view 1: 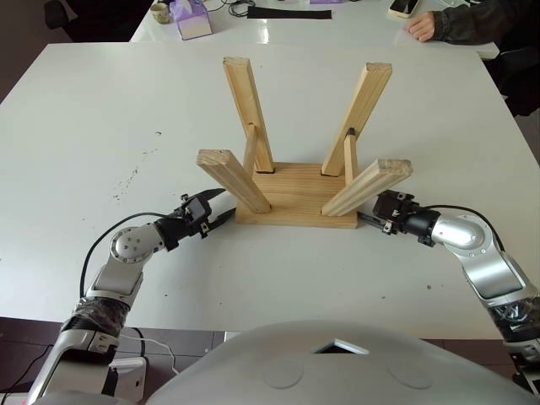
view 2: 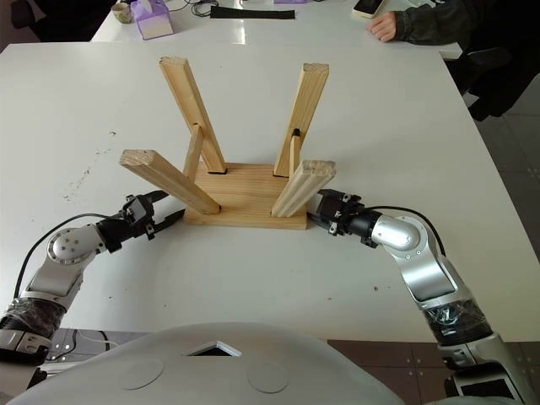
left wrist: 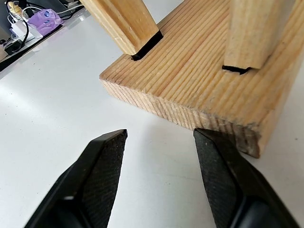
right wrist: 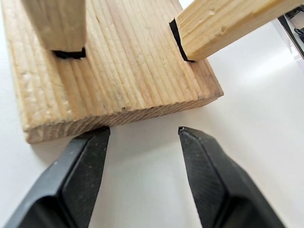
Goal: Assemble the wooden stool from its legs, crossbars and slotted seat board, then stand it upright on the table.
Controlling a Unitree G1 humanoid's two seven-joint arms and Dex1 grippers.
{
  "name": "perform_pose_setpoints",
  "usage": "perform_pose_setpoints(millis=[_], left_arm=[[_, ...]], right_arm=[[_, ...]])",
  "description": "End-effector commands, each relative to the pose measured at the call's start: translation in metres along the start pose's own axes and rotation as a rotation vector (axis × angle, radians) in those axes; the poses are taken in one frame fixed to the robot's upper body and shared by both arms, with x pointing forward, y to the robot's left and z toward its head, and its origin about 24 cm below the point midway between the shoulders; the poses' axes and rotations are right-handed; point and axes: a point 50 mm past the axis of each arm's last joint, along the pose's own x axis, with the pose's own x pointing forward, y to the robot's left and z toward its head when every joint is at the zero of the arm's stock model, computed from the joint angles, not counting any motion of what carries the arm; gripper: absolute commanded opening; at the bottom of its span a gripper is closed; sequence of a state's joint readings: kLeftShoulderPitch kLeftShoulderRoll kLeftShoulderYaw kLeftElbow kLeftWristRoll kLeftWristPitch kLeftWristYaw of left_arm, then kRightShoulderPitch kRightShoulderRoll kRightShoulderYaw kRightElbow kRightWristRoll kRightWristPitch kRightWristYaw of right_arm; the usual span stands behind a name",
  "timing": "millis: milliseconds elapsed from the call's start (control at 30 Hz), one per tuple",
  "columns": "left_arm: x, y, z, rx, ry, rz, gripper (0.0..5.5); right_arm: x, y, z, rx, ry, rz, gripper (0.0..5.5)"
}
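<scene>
Nothing readable here: no text, numbers or signs. Far-table purple box [view 1: 193, 18]: any print too small to make out. Stool's seat board [left wrist: 190, 85]: bare wood grain.

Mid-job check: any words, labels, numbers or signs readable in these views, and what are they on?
None can be read.
The seat board, the legs and the table carry no print.
Any print on the purple box beyond the table is too small to read.
</scene>
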State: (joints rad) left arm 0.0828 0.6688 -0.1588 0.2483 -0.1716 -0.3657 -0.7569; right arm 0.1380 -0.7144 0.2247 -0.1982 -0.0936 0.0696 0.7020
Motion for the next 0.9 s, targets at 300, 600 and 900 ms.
perform_pose_setpoints(millis=[300,600,900], left_arm=[[-0.016,-0.015,-0.024,0.043,0.144,-0.125,2.62],[-0.006,-0.029,-0.022,0.045,0.087,-0.169,2.62],[-0.035,-0.031,0.042,-0.139,-0.113,-0.279,2.62]], right_arm=[[-0.036,0.032,-0.018,0.14,0.096,-0.077,2.7],[0.0,0.048,0.01,0.135,-0.045,-0.012,2.7],[-0.036,0.034,0.053,0.205,-0.193,0.005,2.7]])
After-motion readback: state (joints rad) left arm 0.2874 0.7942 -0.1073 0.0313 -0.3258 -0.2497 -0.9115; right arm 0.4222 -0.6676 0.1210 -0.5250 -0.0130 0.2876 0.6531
